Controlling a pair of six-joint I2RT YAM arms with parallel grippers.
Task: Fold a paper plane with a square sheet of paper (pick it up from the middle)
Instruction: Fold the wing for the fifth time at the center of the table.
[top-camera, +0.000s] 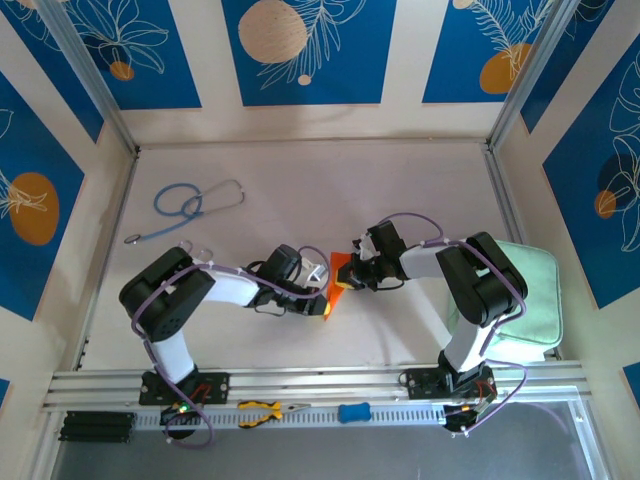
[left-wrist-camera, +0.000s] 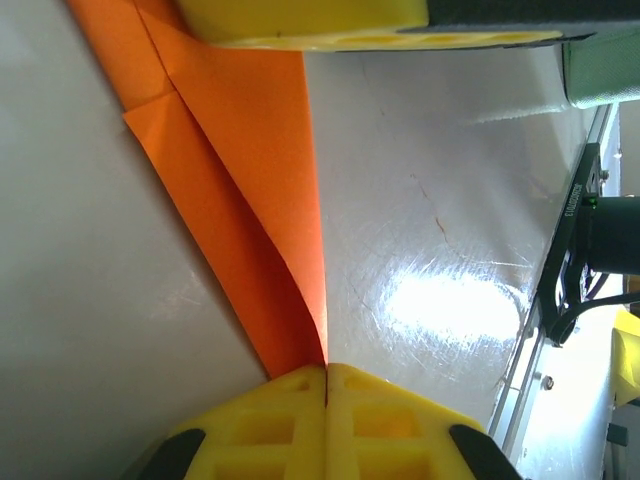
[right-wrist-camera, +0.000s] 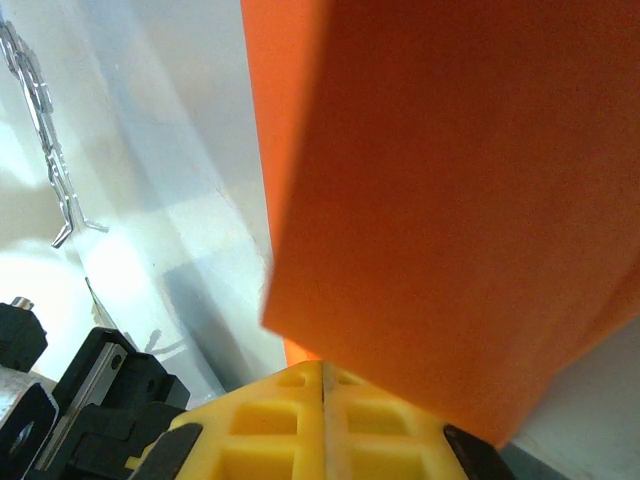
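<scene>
Odd things lying on the worktop (top-camera: 300, 180)
A blue and grey stethoscope (top-camera: 190, 205) is lying curled at the far left. A pale green pad (top-camera: 530, 290) is sitting at the right edge. Yellow-handled pliers (top-camera: 262, 410) and a small blue thing (top-camera: 353, 412) are resting on the metal rail (top-camera: 120, 380) in front.

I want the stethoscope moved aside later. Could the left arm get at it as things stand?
Probably not yet. The path to the stethoscope looks free, but the left end effector is shut on the orange paper, which the right end effector also pinches.
</scene>
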